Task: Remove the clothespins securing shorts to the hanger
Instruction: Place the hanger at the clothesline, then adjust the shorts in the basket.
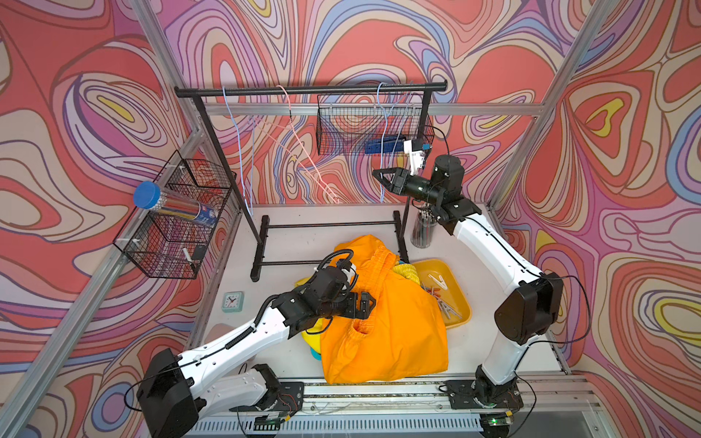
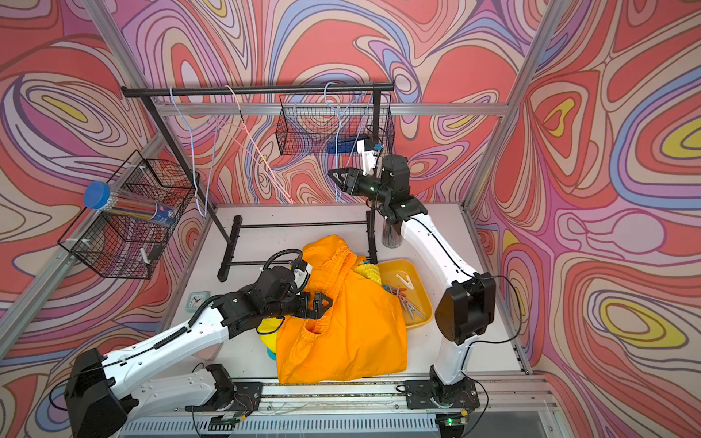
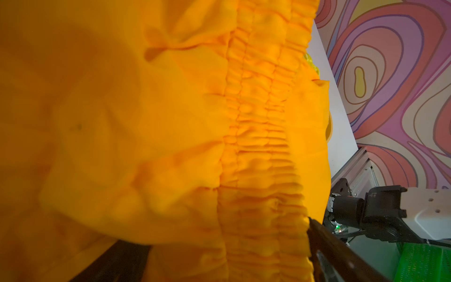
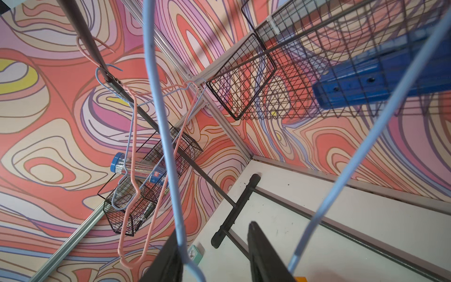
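The orange shorts [image 1: 387,326] [image 2: 349,326] lie crumpled on the table, off any hanger, over the bright yellow shorts [image 1: 406,271]. My left gripper [image 1: 366,303] [image 2: 322,303] stands open at their gathered waistband, and orange cloth [image 3: 146,122] fills the space between its fingers [image 3: 329,246]. Several clothespins [image 1: 442,299] [image 2: 404,284] lie loose in a yellow tray [image 1: 461,303]. My right gripper [image 1: 379,176] [image 4: 214,256] is raised by the bare pale blue hanger [image 1: 383,151] [image 4: 166,146] on the rack, jaws open, with the wire running beside one finger.
A black rack bar [image 1: 311,90] carries a pink hanger [image 1: 303,151] and another blue hanger [image 1: 237,144]. A wire basket [image 1: 341,129] hangs on the back wall and another [image 1: 178,220] on the left wall. A small clock [image 1: 232,301] and a pen cup [image 1: 423,229] stand on the table.
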You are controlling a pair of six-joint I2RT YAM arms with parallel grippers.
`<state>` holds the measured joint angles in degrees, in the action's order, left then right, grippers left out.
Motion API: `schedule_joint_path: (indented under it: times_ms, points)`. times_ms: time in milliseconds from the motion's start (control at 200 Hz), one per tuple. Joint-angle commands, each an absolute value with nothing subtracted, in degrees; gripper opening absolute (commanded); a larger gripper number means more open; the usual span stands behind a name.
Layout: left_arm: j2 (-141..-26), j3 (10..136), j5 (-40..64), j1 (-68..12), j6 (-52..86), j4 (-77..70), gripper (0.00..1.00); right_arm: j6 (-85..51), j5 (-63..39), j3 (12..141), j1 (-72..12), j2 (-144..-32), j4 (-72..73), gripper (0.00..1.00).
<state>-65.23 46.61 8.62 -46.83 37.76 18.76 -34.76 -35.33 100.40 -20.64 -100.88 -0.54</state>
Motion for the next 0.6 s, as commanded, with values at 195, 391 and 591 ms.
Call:
schedule_joint_path:
  times_ms: [195,391,591]
  points:
    - [-69.12,43.56,3.93,-46.66,37.92,11.39,1.00,-29.17,-30.69,83.87,-20.41,-81.41,-2.48,0.62]
    - [-73.48,42.46,4.61,-45.78,40.02,7.72,1.00,-29.81,-25.99,66.95,-20.36,-69.83,-7.38,0.64]
    - [-80.70,39.84,11.12,-42.19,45.89,0.55,1.00,-30.69,-21.80,52.28,-20.46,-61.22,-16.74,0.65]
